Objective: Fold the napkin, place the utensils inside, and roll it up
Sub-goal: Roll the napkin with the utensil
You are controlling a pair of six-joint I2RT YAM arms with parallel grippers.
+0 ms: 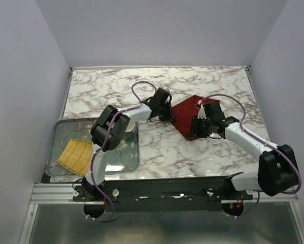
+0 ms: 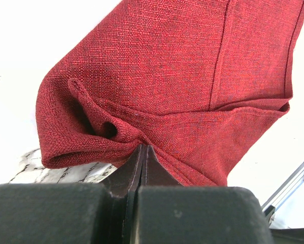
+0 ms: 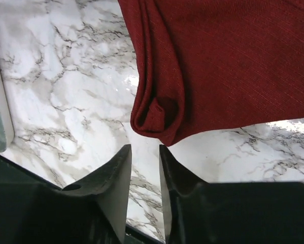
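Marbled desk (image 1: 157, 147) fills the space between plain pale walls, and the napkin (image 1: 184, 113) lies toward its far middle, between the two arms. The left gripper (image 2: 143, 148) is closed tight on a bunched fold at the napkin's edge, the cloth puckering at its tips. The right gripper (image 3: 145, 150) stands a little open and holds nothing. A doubled corner of the napkin sits just ahead of its tips, not touching them.

The step in hand looks like the fold. To do it well, the right gripper should go forward and low so that one finger slides under that corner, then close on both layers at once. Both arms should then carry their edges across together at one height, so the cloth lands flat with its edges matched and does not drag into wrinkles. The left pinch takes in extra cloth, which may leave a lump in the fold.

No utensils show in any view. From above, both grippers cover parts of the napkin, so its outline and number of layers are unclear. A tray (image 1: 134, 158) at the left holds a yellow mat (image 1: 76, 155); I cannot tell whether anything lies under it.
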